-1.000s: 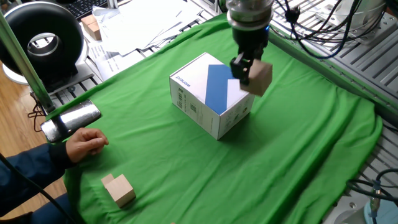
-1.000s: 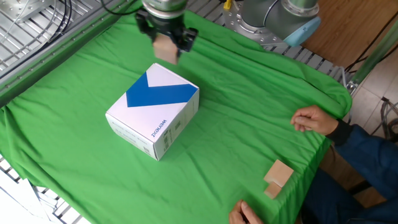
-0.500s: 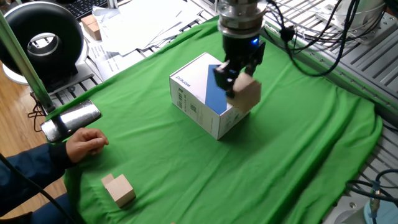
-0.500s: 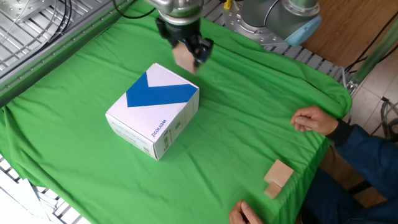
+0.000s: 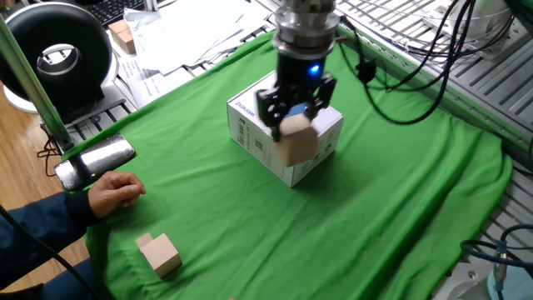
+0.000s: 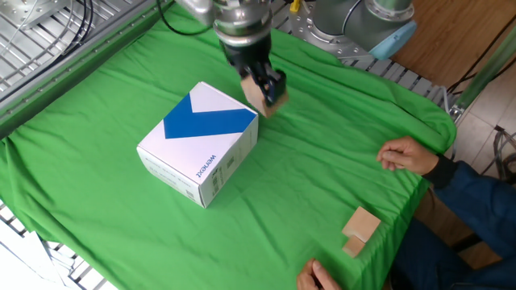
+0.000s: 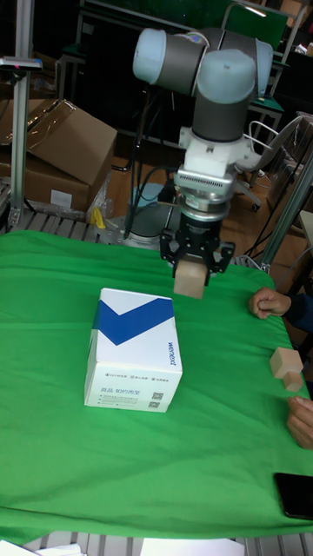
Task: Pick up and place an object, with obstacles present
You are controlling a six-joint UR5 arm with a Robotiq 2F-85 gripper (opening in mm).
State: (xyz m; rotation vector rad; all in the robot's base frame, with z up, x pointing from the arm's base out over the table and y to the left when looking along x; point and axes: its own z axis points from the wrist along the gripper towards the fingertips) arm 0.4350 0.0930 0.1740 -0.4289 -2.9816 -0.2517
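Hand (image 5: 293, 127) pinches the wooden cube (image 5: 297, 140) on two opposite flat faces, cube clear of the cloth and carried in the air. In the tall fixed view it hangs just beside the far right top edge of the white box (image 7: 135, 360); whether cube and box touch cannot be told.

Handling, judged: cube looks rigid, smooth-faced, light for its bulk. Flat parallel faces suit a two-finger pinch; smooth wood may slip or twist if gripped near an edge, so a hold across the face centres seems best. Not fragile.

Surroundings: the box stands mid-surface on the green cloth (image 6: 339, 161), blue band up, and is the main thing in the way of any low sideways move. A joined wooden block (image 6: 359, 228) lies near the cloth's edge, well apart. A person's hand (image 6: 405, 155) rests on the cloth at the side, another (image 5: 114, 192) shows in one fixed view. A phone (image 7: 296, 495) lies at the near corner.
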